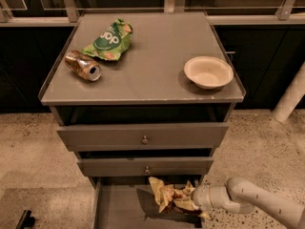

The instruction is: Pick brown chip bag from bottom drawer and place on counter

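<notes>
Camera view: the gripper (189, 200) is low at the right of the open bottom drawer (116, 209), clamped on the right end of the brown chip bag (164, 194), which appears held just above the drawer floor. Step in hand: extraction. The next move calls for lifting clear of the upper drawer fronts, then reaching the counter (152, 66) between the can (83, 65) and the bowl (208, 71).

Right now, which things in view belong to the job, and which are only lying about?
Job: brown chip bag, inside the open bottom drawer; gripper, at the bag in that drawer; counter.
Lying about, all on the counter: green chip bag; tipped can; bowl.
</notes>
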Robot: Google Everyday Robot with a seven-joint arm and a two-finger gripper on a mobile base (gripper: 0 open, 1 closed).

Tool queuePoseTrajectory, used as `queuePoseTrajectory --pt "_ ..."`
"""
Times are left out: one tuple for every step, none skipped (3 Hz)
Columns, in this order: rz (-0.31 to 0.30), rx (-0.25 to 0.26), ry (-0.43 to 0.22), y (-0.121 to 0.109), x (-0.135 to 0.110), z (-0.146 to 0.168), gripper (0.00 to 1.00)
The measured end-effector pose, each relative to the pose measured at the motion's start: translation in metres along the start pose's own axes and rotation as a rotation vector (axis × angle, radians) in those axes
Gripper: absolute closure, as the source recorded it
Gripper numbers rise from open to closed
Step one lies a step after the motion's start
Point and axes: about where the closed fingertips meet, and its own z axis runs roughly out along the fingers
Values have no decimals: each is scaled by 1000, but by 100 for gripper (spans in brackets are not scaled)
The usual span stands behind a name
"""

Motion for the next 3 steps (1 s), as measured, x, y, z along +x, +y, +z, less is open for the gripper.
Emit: queuePoseTrajectory --pt "-144 -111 -82 36 -40 -29 100" --pt "-256 -168 -137 69 -81 -72 100" --pt "-320 -160 -139 85 -114 -107 100"
